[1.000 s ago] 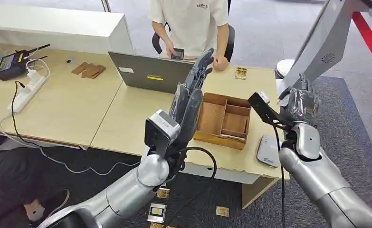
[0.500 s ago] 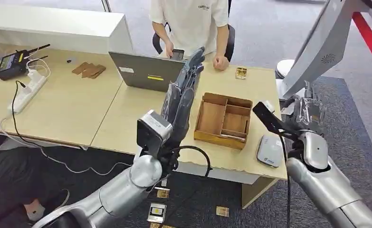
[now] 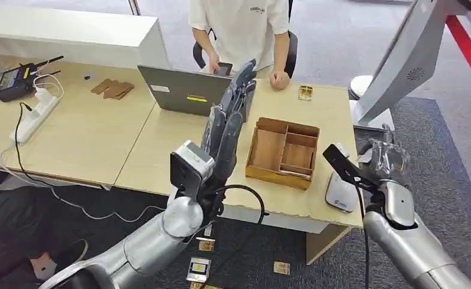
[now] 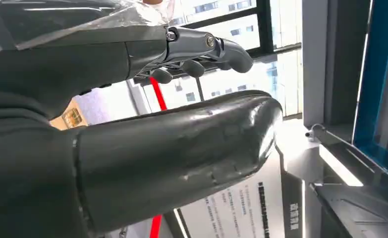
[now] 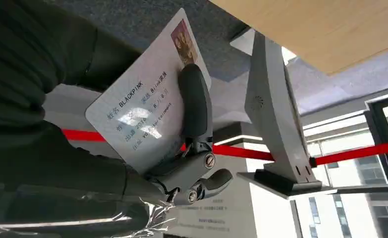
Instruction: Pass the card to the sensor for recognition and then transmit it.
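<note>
My right hand [image 3: 386, 159] holds a white printed card [image 5: 142, 119] with a small photo, pressed under the thumb [image 5: 194, 104]. It hovers off the table's right end, just above and right of the flat grey-white sensor [image 3: 340, 194] at the table's front right corner. My left hand [image 3: 227, 129] is raised over the table's middle with its fingers stretched out straight and nothing in it; the left wrist view shows the same empty left hand [image 4: 172, 148].
A wooden divided tray [image 3: 284, 153] sits left of the sensor. Behind it are a grey laptop [image 3: 187, 90] and a seated person [image 3: 242, 30] holding a phone. A tall grey stand [image 3: 401, 60] rises at the right. Several cards lie on the floor [image 3: 200, 268].
My right hand has come down and nearer with the card, closer to the sensor. My left hand has drifted slightly left and stays open.
</note>
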Robot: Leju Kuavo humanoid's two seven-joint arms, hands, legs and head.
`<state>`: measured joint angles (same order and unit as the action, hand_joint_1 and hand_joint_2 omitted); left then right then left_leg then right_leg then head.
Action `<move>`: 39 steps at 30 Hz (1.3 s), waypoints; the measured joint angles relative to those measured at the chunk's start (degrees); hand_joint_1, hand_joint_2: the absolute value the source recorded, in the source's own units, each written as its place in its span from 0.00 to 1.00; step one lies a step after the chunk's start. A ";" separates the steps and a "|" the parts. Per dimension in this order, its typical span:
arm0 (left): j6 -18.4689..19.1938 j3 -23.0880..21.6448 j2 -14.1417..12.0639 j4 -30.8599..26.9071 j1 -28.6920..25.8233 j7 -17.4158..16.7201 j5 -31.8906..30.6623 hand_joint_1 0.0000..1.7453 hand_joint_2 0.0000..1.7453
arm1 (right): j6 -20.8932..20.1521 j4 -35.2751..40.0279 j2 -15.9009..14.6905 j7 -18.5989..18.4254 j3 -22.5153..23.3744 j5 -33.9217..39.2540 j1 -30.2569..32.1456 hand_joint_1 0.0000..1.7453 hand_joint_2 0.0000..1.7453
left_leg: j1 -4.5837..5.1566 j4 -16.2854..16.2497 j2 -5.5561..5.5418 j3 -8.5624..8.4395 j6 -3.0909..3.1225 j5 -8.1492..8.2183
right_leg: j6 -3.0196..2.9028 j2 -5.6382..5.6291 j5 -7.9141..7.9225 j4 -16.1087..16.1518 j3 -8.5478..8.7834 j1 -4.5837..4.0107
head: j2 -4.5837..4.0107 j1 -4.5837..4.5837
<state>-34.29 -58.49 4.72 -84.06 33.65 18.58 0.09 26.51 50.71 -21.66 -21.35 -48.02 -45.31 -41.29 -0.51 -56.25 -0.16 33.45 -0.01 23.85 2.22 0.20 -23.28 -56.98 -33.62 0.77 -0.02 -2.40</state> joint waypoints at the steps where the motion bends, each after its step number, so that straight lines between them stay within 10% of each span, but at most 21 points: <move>1: 0.00 0.00 0.00 0.00 0.00 0.00 0.00 0.00 0.00 | 0.00 -0.22 0.00 0.00 0.00 0.00 0.01 1.00 1.00 | 0.00 0.00 0.00 0.00 0.00 0.00 | 0.00 0.00 0.00 0.00 0.00 0.00 | 0.00 0.00; 39: -0.66 0.00 -0.90 -1.05 -0.85 -2.56 -1.49 0.00 0.00 | 1.24 -12.79 2.40 3.98 0.66 8.13 5.13 1.00 1.00 | 0.00 0.01 0.00 0.02 0.00 0.00 | 0.00 0.00 -0.01 0.00 -0.01 0.00 | 0.00 0.00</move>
<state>-34.95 -58.49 3.82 -85.11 32.79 16.02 -1.40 27.76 37.92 -19.26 -17.38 -47.36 -37.18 -36.16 -0.52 -56.24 -0.16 33.46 0.00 23.86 2.22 0.20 -23.29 -56.98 -33.62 0.76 -0.02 -2.40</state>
